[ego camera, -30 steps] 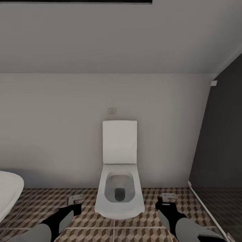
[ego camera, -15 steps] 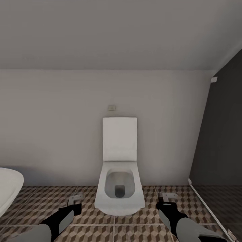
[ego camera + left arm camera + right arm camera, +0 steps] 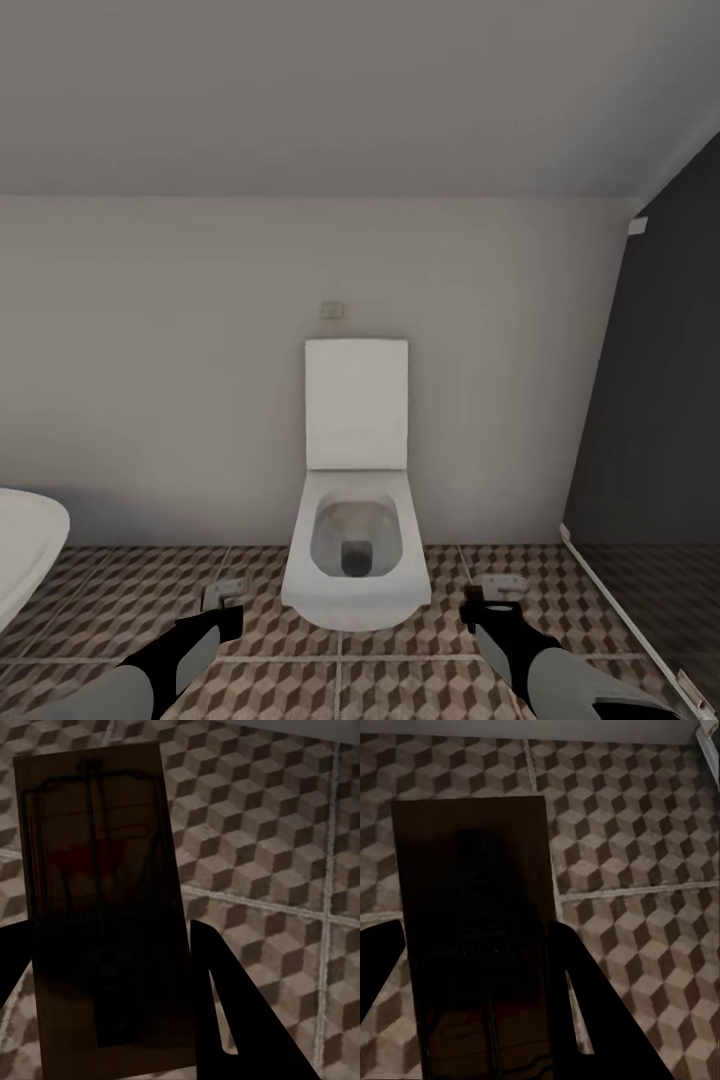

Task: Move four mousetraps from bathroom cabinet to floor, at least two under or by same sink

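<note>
Since a second earlier my head camera had moved down with my body, sliding the toilet (image 3: pixel 355 520) up. Each arm carried a trap for the floor (image 3: pixel 120 600): left pincer (image 3: pixel 224 595) clamped one mousetrap (image 3: pixel 101 900), right pincer (image 3: pixel 497 590) another (image 3: pixel 480 930).

mousetrap (image 3: pixel 101 915): matt wood, wire metal | bathroom floor (image 3: pixel 420 690): smooth tile | toilet (image 3: pixel 355 560): glossy

- The bathroom floor (image 3: pixel 110 600) — brown, beige and white cubes, pale grout.
- The toilet (image 3: pixel 356 520) is plain white, against a pale grey wall (image 3: pixel 150 380).
- Right of the toilet, a dark charcoal panel (image 3: pixel 655 400).
- Each mousetrap (image 3: pixel 97 915) — dark brown, one with a red patch.
</note>
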### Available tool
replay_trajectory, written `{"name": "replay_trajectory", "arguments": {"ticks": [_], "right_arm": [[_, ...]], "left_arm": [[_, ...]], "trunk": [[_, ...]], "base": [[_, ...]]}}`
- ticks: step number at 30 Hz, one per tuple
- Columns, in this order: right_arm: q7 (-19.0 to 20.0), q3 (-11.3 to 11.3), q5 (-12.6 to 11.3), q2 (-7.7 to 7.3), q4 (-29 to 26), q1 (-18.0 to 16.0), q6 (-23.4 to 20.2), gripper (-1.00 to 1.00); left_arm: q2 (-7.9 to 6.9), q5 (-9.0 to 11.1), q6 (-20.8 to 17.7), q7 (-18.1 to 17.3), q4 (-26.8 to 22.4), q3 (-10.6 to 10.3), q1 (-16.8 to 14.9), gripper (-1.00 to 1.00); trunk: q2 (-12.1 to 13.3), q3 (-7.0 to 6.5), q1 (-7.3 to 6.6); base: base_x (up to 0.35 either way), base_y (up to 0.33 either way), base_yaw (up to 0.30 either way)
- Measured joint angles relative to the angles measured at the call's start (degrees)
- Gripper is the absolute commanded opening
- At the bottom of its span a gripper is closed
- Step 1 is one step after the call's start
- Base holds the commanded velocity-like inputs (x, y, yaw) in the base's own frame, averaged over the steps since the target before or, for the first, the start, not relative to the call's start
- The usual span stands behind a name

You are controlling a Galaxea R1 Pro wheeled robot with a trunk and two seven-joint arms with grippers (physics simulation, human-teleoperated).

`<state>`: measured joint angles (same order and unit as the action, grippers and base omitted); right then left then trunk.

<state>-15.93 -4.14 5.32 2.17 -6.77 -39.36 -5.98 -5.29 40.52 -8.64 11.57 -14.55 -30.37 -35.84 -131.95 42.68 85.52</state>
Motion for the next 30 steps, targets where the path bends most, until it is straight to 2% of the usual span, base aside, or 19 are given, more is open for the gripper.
{"name": "replay_trajectory", "arguments": {"ticks": [4,7,17,28,30], "right_arm": [[4.2,0.0,0.0,-0.55,0.0,0.0,1.1,-1.00],[5.4,0.0,-0.1,-0.75,0.1,0.0,2.9,-1.00],[6.1,0.0,-0.2,-0.94,1.5,0.0,6.5,-1.00],[5.7,0.0,-0.4,-1.89,2.0,0.0,7.2,-1.00],[5.6,0.0,-0.4,-1.95,2.1,0.0,7.2,-1.00]], "left_arm": [[0.00,-0.1,0.0,0.0,0.0,0.0,0.0,-1.00],[0.00,-0.2,0.0,0.0,0.0,-0.1,0.0,-1.00],[0.01,-0.3,-0.3,0.0,0.0,-0.2,0.0,-1.00],[0.23,-0.3,-0.8,0.1,-0.7,-0.3,0.0,-1.00],[0.22,-0.3,-0.8,0.2,-0.6,-0.3,0.0,-1.00]], "trunk": [[-1.6,0.72,0.88],[-2.8,1.26,1.54],[-6.8,3.05,3.74],[-11.2,5.03,6.15],[-11.3,5.47,6.22]], "base": [[0.000,0.000,0.000],[0.000,0.000,0.000],[0.000,0.000,0.000],[0.000,0.000,0.000],[0.000,0.000,0.000]]}}
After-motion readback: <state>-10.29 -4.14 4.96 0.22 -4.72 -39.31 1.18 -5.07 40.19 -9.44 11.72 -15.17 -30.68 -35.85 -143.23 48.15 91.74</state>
